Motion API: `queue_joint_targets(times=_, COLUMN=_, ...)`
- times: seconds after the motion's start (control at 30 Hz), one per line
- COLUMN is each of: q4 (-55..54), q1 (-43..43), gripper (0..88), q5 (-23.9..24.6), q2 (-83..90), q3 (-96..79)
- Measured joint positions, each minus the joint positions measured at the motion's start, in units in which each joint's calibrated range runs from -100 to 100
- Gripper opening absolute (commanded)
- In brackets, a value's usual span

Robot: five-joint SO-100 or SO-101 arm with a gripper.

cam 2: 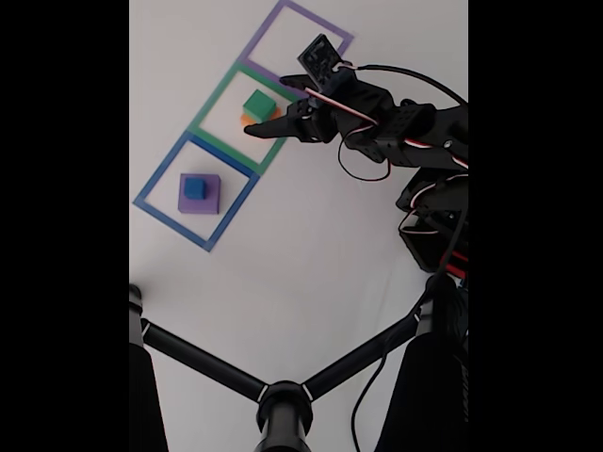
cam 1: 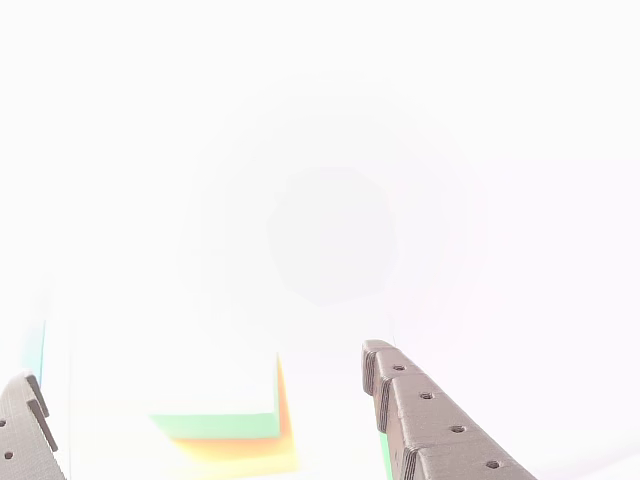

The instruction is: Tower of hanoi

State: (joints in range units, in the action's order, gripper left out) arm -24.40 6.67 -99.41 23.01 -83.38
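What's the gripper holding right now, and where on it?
Nothing. The gripper is open in the other view, its fingers spread either side of the green block stacked on the orange block, not closed on either.

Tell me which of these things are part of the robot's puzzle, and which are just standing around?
Part of the puzzle:
green block on an orange block
blue block on a purple block
three taped squares: purple, green, blue
gripper

Standing around:
black tripod
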Motion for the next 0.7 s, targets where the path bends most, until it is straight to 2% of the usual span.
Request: queue_joint_targets(times=0.7, q4=-12.7, q1=-1.1, gripper=35.1, q5=0.0, q2=-14.1, q3=1.7)
